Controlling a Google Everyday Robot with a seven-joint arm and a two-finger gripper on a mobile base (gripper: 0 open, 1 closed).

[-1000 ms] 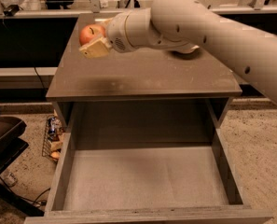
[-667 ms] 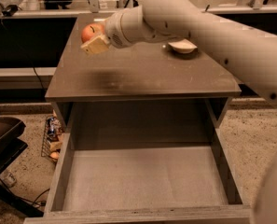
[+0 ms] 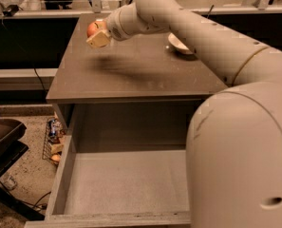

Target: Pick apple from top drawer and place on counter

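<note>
What has changed most in the last second is the arm [image 3: 211,42] itself. Its big near link has swung into the right foreground and now covers the right side of the top drawer [image 3: 121,182]. The part of the drawer floor I can see is bare, so I judge the pick done and only the placing left.

The tabletop [image 3: 136,80] sits in my view much as it did, with the white bowl [image 3: 180,44] at its far right, more exposed now than a second ago.

The claw [image 3: 96,33] has moved farther back and lower. It hangs above the tabletop's far-left area, pinching the apple [image 3: 91,29] between its pads, and the apple is still up in the air. A soft shadow lies on the surface below and to the right of it, so I read it as not yet touching down.

So the arm has rearranged itself and carried the apple farther back and lower. What remains, I think, is a straight descent and release — well apart from the bowl.
</note>
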